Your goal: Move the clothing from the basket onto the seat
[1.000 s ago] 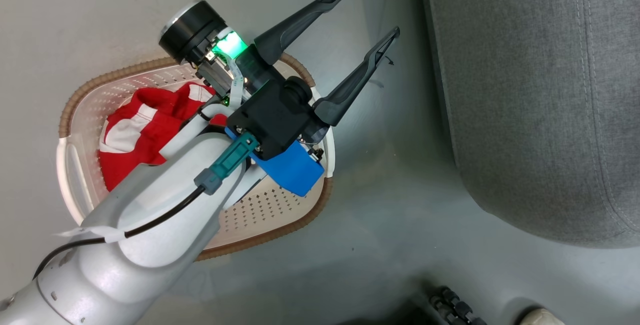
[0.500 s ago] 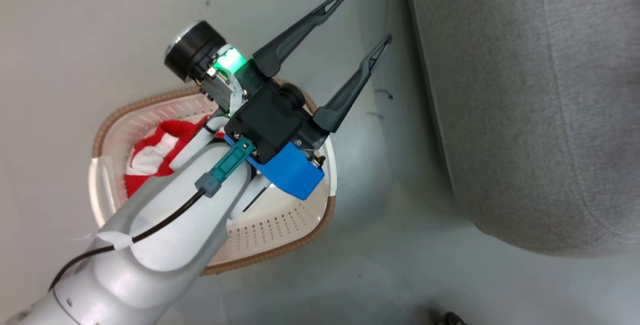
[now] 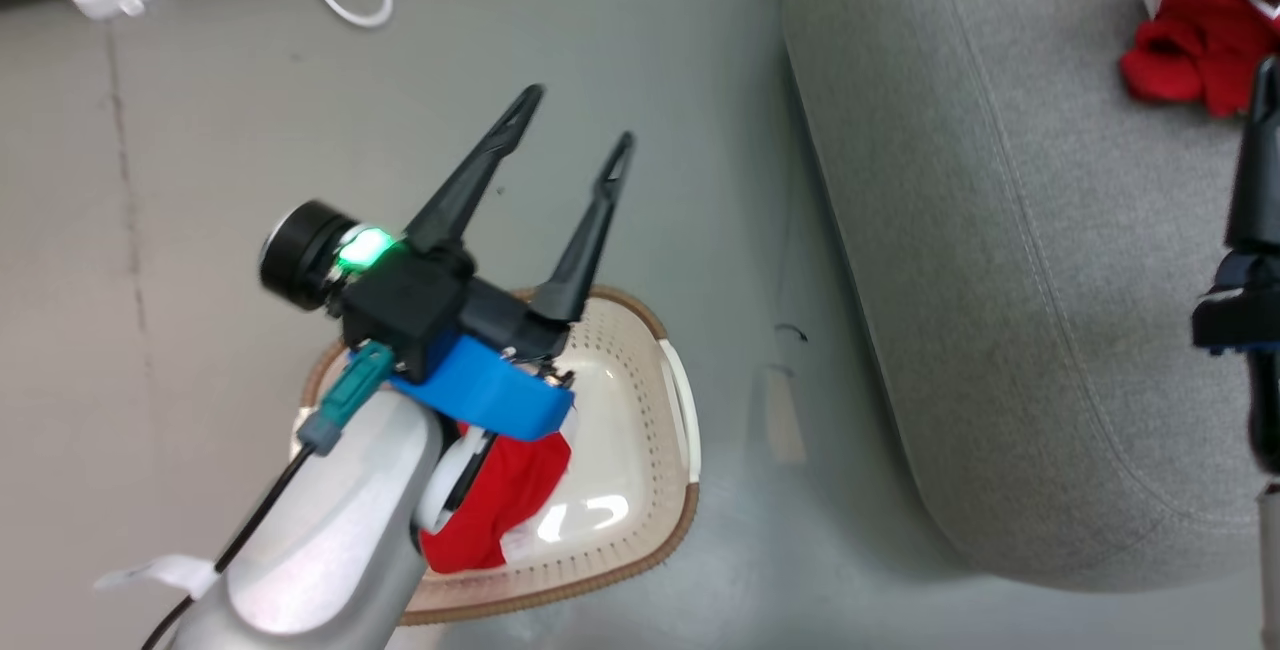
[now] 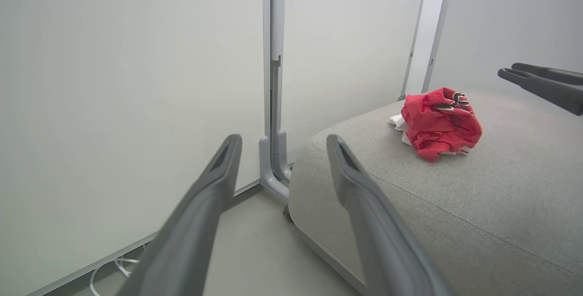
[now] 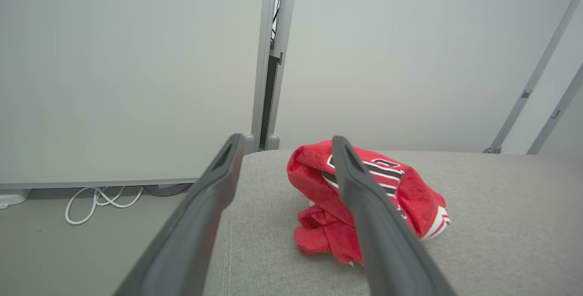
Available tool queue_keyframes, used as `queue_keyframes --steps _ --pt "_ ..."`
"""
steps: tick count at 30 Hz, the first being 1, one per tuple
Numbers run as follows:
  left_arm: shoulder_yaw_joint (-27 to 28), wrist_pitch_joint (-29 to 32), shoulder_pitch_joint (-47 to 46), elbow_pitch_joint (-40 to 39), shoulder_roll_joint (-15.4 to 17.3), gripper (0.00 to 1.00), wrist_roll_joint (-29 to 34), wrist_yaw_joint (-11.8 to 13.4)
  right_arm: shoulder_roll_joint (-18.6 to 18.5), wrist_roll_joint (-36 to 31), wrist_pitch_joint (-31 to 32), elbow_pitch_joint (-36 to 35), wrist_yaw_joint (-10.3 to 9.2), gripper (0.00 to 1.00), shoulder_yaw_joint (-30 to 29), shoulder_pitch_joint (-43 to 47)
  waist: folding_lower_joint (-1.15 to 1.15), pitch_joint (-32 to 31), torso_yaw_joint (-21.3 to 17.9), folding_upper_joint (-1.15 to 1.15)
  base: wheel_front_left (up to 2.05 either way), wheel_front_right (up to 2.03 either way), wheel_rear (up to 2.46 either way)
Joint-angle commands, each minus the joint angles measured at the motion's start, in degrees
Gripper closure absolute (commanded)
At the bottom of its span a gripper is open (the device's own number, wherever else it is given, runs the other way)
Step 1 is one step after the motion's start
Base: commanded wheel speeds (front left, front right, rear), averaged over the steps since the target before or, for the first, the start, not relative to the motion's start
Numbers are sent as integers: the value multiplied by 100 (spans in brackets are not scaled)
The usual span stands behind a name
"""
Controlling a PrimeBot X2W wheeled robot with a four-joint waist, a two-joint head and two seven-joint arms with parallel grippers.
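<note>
"Two red jerseys are to be accounted for. Where are they found?"

"One red jersey (image 3: pixel 1200 30) is seen crumpled on the grey sofa cushion (image 3: pixel 1000 280), toward its far side. The other jersey (image 3: pixel 500 505) lies bunched in the laundry basket (image 3: pixel 630 410) on the floor near the cushion, so half the task is judged done."

"How are the grippers held?"

"The left gripper (image 3: pixel 576 118) is spread wide with nothing between its fingers. The right gripper (image 5: pixel 287 142) is likewise parted and empty, poised above the cushion and faced toward the jersey there."

"Which way does the other jersey lie from the left gripper?"

"Behind and below it. The fingers are pointed away over the basket's far rim toward bare floor, while the cloth is tucked under the left wrist and forearm, partly hidden by them. No long axis can be made out in so crumpled a heap."

"Which arm is better placed?"

"The left is judged nearer: it is hung directly over the basket, whereas the right is set well apart, across the cushion. The wrist would have to be tipped downward and drawn back before the cloth could be pinched."
</note>
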Motion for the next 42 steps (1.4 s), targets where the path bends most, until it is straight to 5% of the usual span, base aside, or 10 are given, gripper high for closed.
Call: queue_keyframes --steps 1,22,42 --pt "187 -23 212 -31 -29 0 -20 40 62 -13 -18 -147 1 0 83 192 1 -465 287 0 0 0 0" --pt "2398 -20 2104 41 -471 0 445 -126 766 -18 -19 -889 1 0 942 1604 1 -1789 1203 0 0 0 0" --pt "2992 -20 2798 111 -763 0 981 -375 1123 -160 -18 -839 2 0 1018 2466 1 -2203 1199 0 0 0 0"
